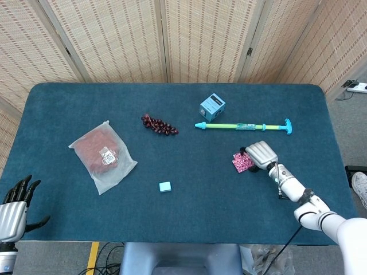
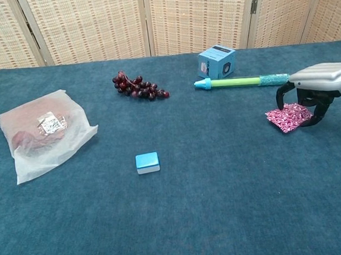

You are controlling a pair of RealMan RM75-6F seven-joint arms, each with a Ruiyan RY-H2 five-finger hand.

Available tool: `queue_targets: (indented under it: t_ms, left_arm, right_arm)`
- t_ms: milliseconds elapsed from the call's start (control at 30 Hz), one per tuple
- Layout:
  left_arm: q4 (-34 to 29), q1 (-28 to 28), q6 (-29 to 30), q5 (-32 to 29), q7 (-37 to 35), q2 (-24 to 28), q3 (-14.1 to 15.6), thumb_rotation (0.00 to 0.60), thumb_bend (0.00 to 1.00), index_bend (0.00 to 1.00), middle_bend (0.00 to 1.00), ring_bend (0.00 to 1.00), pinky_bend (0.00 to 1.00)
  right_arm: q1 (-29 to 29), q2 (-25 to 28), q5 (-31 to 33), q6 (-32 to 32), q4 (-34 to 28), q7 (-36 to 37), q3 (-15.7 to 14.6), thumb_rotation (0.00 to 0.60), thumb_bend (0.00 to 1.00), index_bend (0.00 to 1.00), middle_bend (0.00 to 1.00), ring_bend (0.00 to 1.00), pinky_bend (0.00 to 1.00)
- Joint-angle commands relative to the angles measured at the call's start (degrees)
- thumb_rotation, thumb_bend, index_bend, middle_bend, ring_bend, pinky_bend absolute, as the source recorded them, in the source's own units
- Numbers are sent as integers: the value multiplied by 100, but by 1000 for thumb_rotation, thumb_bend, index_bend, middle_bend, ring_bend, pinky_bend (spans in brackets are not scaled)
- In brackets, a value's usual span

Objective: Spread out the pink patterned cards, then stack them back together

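Note:
The pink patterned cards (image 1: 241, 162) lie in one small pile on the blue table, right of centre. My right hand (image 1: 261, 154) arches over the pile's right side. In the chest view, the right hand (image 2: 319, 84) has its fingers curled down around the cards (image 2: 287, 118), fingertips at the far edge and thumb (image 2: 313, 118) at the right edge, gripping them. How many cards are in the pile is hidden. My left hand (image 1: 14, 209) hangs off the table's near left corner, fingers spread, holding nothing.
A green and cyan pump toy (image 1: 243, 126) lies just behind the cards, with a blue box (image 1: 211, 106) beyond it. Grapes (image 1: 159, 125), a bagged reddish item (image 1: 102, 154) and a small light-blue block (image 1: 165, 186) sit further left.

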Motion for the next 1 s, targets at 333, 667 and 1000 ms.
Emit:
queue_targets:
  t_ms: [333,667,1000]
  left_arm:
    - [-68,-3,11,-12,52,13,-9,600,184,146,43,46,151]
    - [-93,-9,12,-10,58,20,-11,600,184,146,43,46,151]
    - [-94,-12,31,-12,34,32,-29,600,184,146,43,46,151]
  right_arm:
    - [194,-249,-349,28,718,669,-268,600,264,398,952,1000,1000]
    - [236,-264,-397,39,841,846,-344,600,264,308,950,1000,1000]
    - [190,-146,-400,222,724,887,-361,600,268,269,950,1000,1000]
